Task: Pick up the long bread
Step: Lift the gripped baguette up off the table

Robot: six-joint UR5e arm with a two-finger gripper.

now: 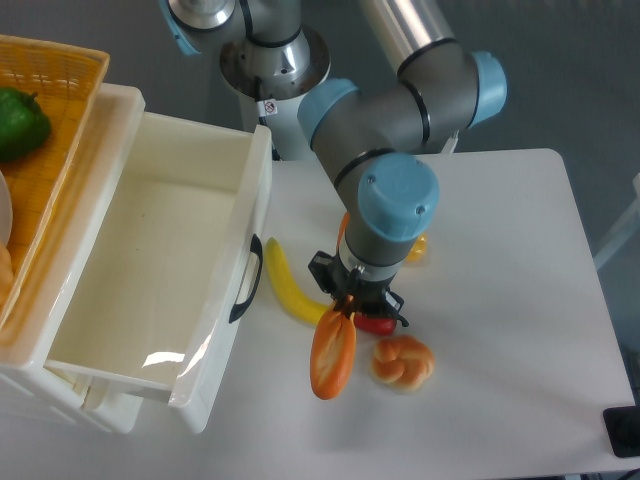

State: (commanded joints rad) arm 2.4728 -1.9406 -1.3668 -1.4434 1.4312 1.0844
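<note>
Table (520,330): white top, grey floor past its far and right edges; bare room on the right half and along the near edge.
Drawer (150,270): big white open drawer on the left, black handle facing the food; an orange basket (60,130) sits behind it at far left with a green pepper (20,122) in it.
Arm: grey and light-blue UR5e reaching from the far side, its wrist over the middle of the table and hiding part of the food.
Gripper (350,305): pointing down, jaws narrow and clamped on the middle of the long bread.
Long bread (333,355): hangs slanted from the jaws, near end lowest, close to the drawer's near corner; I cannot tell whether that end touches the table.
Handling: looks like a light, soft, glossy toy, so likely slippery; gripped near the middle, with both ends sticking out.
Banana (290,290): yellow, lying between the drawer handle and the bread, just left of the gripper.
Bun (403,362): knotted tan roll just right of the bread.
Red pepper (378,322): small, mostly hidden beside the gripper.
Yellow food (418,248): partly hidden behind the wrist.
Clearance: straight up looks free; leftward the drawer wall is close.
</note>
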